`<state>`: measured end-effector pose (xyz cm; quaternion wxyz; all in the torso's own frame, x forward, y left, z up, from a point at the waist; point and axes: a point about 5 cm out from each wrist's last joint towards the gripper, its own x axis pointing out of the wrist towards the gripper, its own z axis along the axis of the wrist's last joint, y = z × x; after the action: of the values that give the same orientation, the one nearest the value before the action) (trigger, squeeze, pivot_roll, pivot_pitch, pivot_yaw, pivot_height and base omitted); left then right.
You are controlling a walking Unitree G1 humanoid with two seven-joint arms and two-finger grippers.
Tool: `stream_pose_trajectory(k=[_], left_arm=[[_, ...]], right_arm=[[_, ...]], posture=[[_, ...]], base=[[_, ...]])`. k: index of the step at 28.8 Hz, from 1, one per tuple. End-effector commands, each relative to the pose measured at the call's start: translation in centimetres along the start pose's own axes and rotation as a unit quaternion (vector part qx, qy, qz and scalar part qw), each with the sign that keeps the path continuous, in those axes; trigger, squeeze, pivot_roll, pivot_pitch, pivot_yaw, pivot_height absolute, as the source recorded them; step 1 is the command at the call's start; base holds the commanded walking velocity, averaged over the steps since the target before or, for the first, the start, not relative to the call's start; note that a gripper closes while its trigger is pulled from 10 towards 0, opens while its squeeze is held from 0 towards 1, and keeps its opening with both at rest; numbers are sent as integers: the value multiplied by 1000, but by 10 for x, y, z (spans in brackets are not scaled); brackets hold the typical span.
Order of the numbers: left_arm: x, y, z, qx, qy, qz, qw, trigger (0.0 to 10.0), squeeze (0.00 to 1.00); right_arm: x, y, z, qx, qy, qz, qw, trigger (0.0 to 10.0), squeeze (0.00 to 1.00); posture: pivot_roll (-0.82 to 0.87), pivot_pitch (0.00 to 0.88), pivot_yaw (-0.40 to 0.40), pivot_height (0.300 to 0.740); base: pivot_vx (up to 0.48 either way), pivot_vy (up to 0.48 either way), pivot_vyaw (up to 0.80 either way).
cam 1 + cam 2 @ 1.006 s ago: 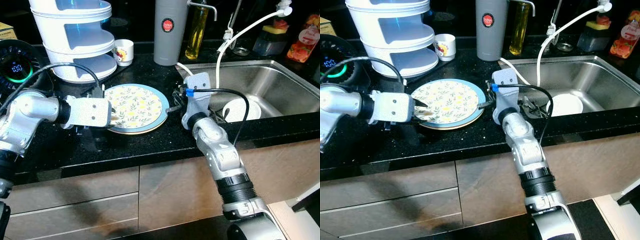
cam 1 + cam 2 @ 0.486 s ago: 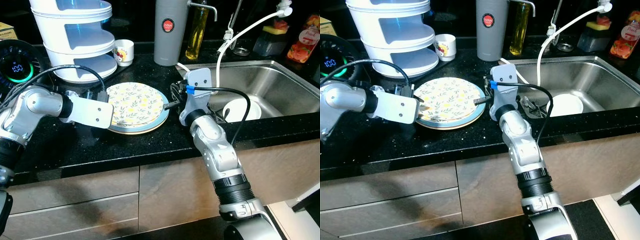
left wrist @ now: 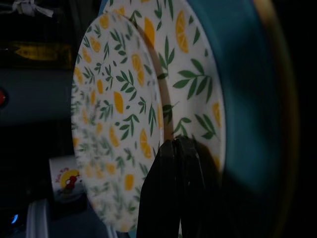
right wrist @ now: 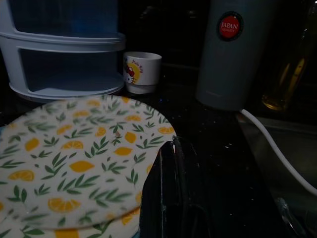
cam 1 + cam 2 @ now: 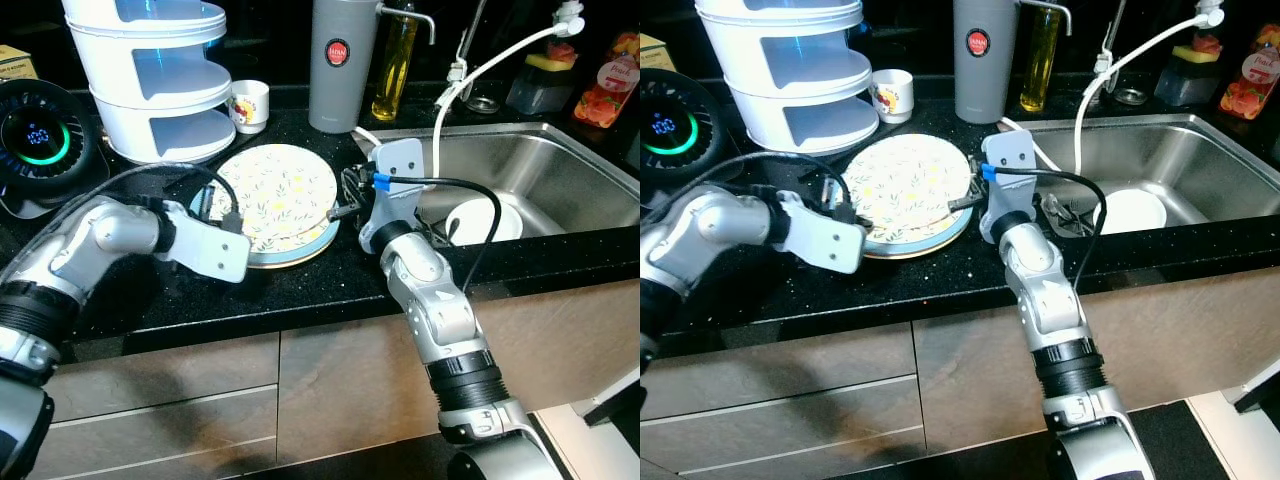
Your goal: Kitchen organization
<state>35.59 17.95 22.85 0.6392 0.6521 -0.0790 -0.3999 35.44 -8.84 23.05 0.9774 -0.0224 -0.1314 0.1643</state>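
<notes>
Both pincers on the lemon plates, top one tilting up

Left pincer (image 3: 171, 148) closed on the tilted upper plate (image 5: 283, 192); right pincer (image 4: 173, 163) closed on its raised edge. Stowing looks barely begun. Black speckled surface (image 5: 300, 290); beyond, white tiered rack (image 5: 150, 90), mug (image 5: 248, 104), sink (image 5: 540, 170).

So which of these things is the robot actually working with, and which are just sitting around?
In use: top lemon-print plate, tilted up; blue-rimmed plate beneath; left gripper; right gripper.

Lying about: white tiered rack, small mug, grey flask, oil bottle, sink.
</notes>
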Motion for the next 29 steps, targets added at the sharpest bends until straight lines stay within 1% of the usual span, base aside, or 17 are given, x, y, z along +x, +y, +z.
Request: stream_pose_trajectory(k=[1, 2, 3, 4, 5, 7, 10, 13, 14, 15, 18, 19, 21, 23, 25, 27, 29], left_arm=[[3, 5, 2, 9, 2, 30, 999, 0, 0], [3, 5, 2, 9, 2, 30, 999, 0, 0], [0, 17, 1, 17, 4, 66, 998, 0, 0], [-1, 20, 1, 19, 5, 73, 997, 0, 0], [-6, 29, 1, 27, 6, 97, 995, 0, 0], [-6, 29, 1, 27, 6, 97, 995, 0, 0], [-15, 46, 0, 46, 12, 142, 989, 0, 0], [-19, 52, -1, 44, 14, 153, 987, 0, 0], [-21, 54, -2, 36, 16, 153, 987, 0, 0], [-23, 54, -4, 21, 15, 147, 989, 10000, 647], [-23, 53, -5, 17, 16, 147, 989, 10000, 647], [-22, 49, -7, 5, 17, 128, 992, 10000, 996], [-21, 36, -8, -24, 8, 64, 998, 10000, 1000], [-19, 30, -9, -37, 5, 31, 999, 10000, 1000], [-18, 29, -10, -38, 7, 25, 999, 10000, 1000], [-15, 29, -13, -37, 14, 0, 999, 10000, 1000], [-13, 37, -15, -27, 28, -17, 999, 10000, 1000]], right_arm=[[-3, -4, -1, 5, -2, -9, 1000, 10000, 0], [-3, -4, -1, 5, -2, -9, 1000, 10000, 0], [-3, -5, -2, 5, -1, -11, 1000, 10000, 0], [-3, -5, -2, 5, -1, -11, 1000, 10000, 0], [-4, -5, -2, 5, -1, -11, 1000, 10000, 0], [-4, -5, -2, 5, -1, -11, 1000, 10000, 0], [-3, -5, -2, 7, -1, -11, 1000, 10000, 0], [-3, -4, -2, 7, -1, -10, 1000, 10000, 0], [-3, -4, -2, 7, -2, -10, 1000, 10000, 0], [-3, -4, -2, 8, -2, -9, 1000, 10000, 0], [-3, -4, -2, 8, -2, -9, 1000, 10000, 0], [-2, -4, -2, 8, -2, -9, 1000, 10000, 0], [-2, -4, -3, 8, -2, -10, 1000, 10000, 0], [-2, -4, -3, 8, -2, -10, 1000, 10000, 0], [-2, -4, -3, 8, -2, -10, 1000, 10000, 0], [-2, -4, -3, 8, -2, -11, 1000, 10000, 0], [-2, -4, -3, 8, -2, -11, 1000, 10000, 0]], posture=[[135, 17, -21, 740], [135, 17, -21, 740], [137, 18, -21, 740], [137, 18, -21, 740], [137, 18, -21, 740], [137, 18, -21, 740], [143, 18, -24, 740], [146, 17, -25, 740], [146, 17, -25, 740], [149, 17, -26, 740], [149, 17, -26, 740], [149, 17, -26, 740], [147, 15, -25, 740], [147, 15, -25, 740], [147, 15, -25, 740], [146, 15, -25, 740], [146, 15, -25, 740]], base=[[0, 0, 0], [0, 0, 0], [0, 0, 0], [0, 0, 0], [0, 0, 0], [0, 0, 0], [0, 0, 0], [0, 0, 0], [0, 0, 0], [0, 0, 0], [0, 0, 0], [0, 0, 0], [0, 0, 0], [0, 0, 0], [0, 0, 0], [0, 0, 0], [0, 0, 0]])
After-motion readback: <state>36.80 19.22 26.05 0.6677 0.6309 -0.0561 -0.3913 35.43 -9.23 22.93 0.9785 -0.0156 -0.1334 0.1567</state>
